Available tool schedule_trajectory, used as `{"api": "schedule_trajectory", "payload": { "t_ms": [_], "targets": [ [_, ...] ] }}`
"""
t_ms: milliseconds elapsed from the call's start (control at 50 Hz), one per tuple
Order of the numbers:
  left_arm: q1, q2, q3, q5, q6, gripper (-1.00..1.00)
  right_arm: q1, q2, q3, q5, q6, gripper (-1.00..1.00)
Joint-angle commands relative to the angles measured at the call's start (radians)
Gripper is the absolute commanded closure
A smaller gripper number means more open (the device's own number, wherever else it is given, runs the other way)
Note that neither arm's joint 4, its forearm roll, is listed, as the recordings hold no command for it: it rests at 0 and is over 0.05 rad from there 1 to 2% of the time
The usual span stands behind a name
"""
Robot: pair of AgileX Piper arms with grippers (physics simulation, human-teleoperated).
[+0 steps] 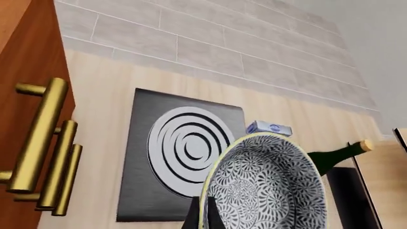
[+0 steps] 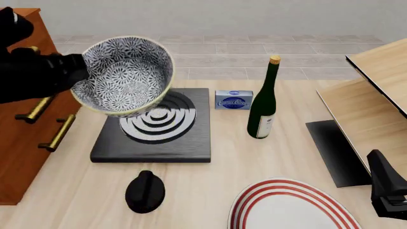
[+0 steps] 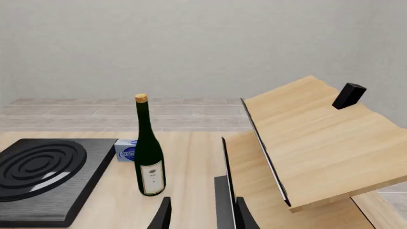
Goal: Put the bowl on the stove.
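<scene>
Pale wood countertop [image 2: 254, 157] runs back to a grey tiled wall, with a reddish-brown cabinet [image 2: 25, 138] carrying brass handles [image 2: 56, 133] along the left edge of the front view. Near the centre-left of that view lies the stove [image 2: 184, 143], a black slab with concentric silver-grey rings. Held in the air above its left half is the bowl [image 2: 124, 76], tilted so its blue-grey floral inside faces the camera; it is not resting on the burner. The left gripper [image 2: 76, 71] is clamped on the bowl's rim at the left side, and in the left wrist view its dark fingers [image 1: 194, 217] straddle the pale rim at the bottom of the frame.

Just right of the stove, toward the wall, sits a small blue-and-white box [image 2: 233, 100], and beside it stands a dark green wine bottle [image 2: 264, 102] with a cork. A black knob [image 2: 145, 192] lies in front of the stove, and a red-striped white plate [image 2: 289, 207] fills the lower middle right. The right gripper [image 3: 200, 214] hangs at the lower right of the front view, its fingers parted and grasping nothing, near a tilted wooden shelf [image 2: 375, 100].
</scene>
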Motion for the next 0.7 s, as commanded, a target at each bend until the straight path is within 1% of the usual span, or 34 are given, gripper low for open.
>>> {"api": "schedule_trajectory", "payload": {
  "t_ms": [20,120,220,340,700],
  "targets": [
    [0.068,0.061,-0.046,-0.051,0.017,1.00,0.000,0.000,0.000,0.000,0.000,-1.00],
    [0.072,0.058,-0.050,-0.054,0.016,1.00,0.000,0.000,0.000,0.000,0.000,-1.00],
    [0.057,0.044,-0.042,-0.060,0.030,1.00,0.000,0.000,0.000,0.000,0.000,-1.00],
    [0.055,0.060,-0.046,-0.071,0.032,1.00,0.000,0.000,0.000,0.000,0.000,-1.00],
    [0.070,0.107,-0.042,-0.118,0.081,1.00,0.000,0.000,0.000,0.000,0.000,-1.00]
  ]
}}
